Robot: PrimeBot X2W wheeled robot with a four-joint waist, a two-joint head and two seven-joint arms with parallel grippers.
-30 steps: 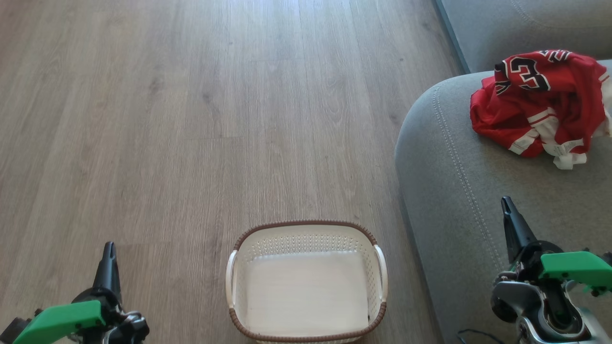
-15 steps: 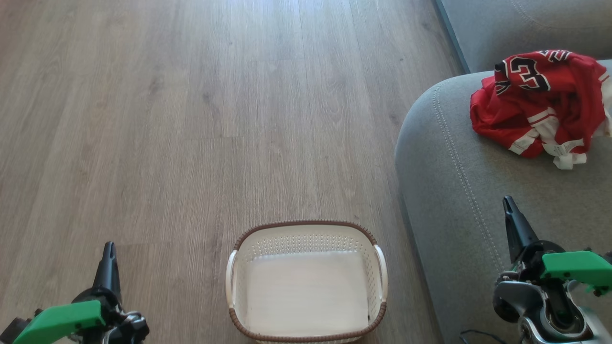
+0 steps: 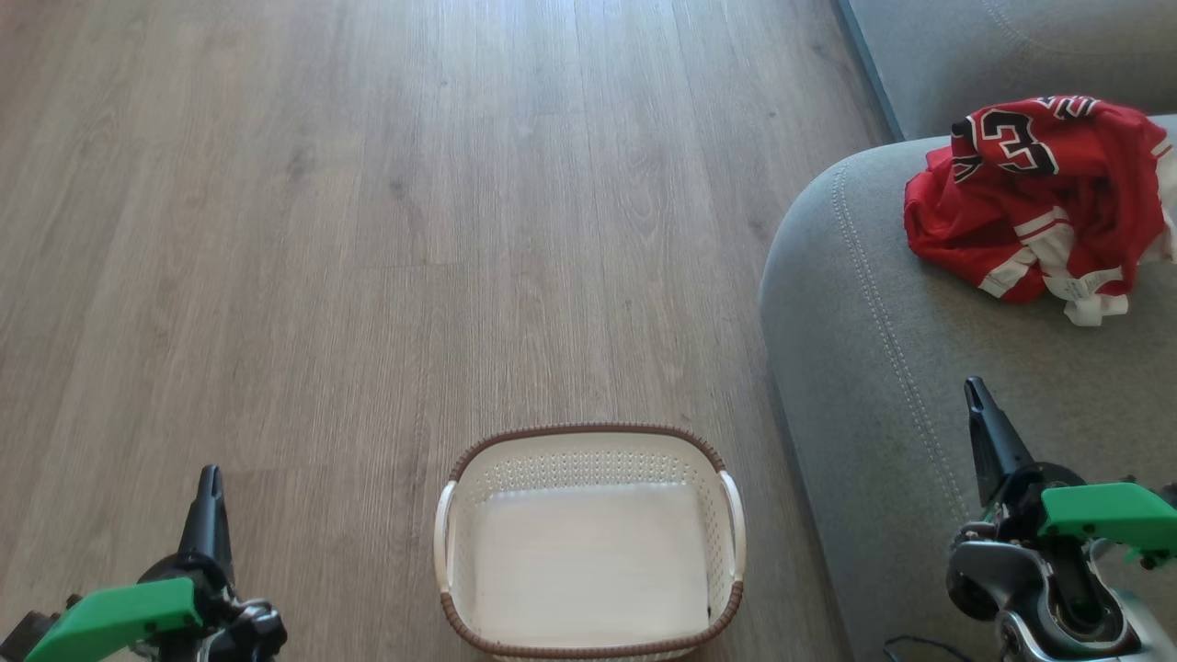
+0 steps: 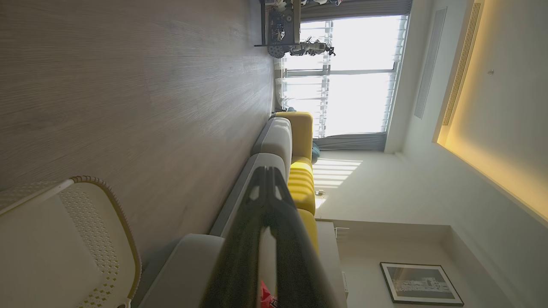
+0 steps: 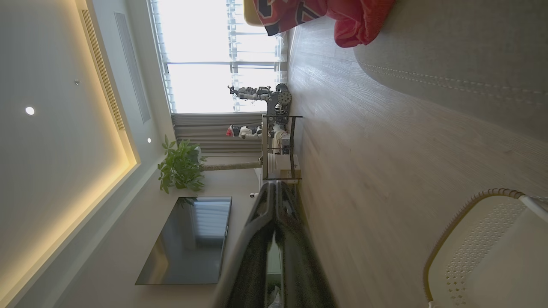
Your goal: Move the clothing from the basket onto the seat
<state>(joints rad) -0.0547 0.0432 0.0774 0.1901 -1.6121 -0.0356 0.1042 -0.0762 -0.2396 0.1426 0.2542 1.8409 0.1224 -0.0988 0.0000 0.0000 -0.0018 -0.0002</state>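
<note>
Two grippers flank the scene, each with its fingers pressed together and holding nothing. At far left, the left gripper (image 3: 211, 483) hangs over the wooden floor (image 3: 368, 230), apart from everything. Next, the basket (image 3: 588, 428) stands on that floor, its cream bottom bare, with no fabric inside. Right of it rises the seat (image 3: 864, 386), with the right gripper (image 3: 978, 412) showing against its near part, well apart from the clothing (image 3: 1030, 202). That lies in a crumpled red heap farther back on the cushion. By the look of it the transfer is yet to be done, and I judge that the clothing remains to be moved.
</note>
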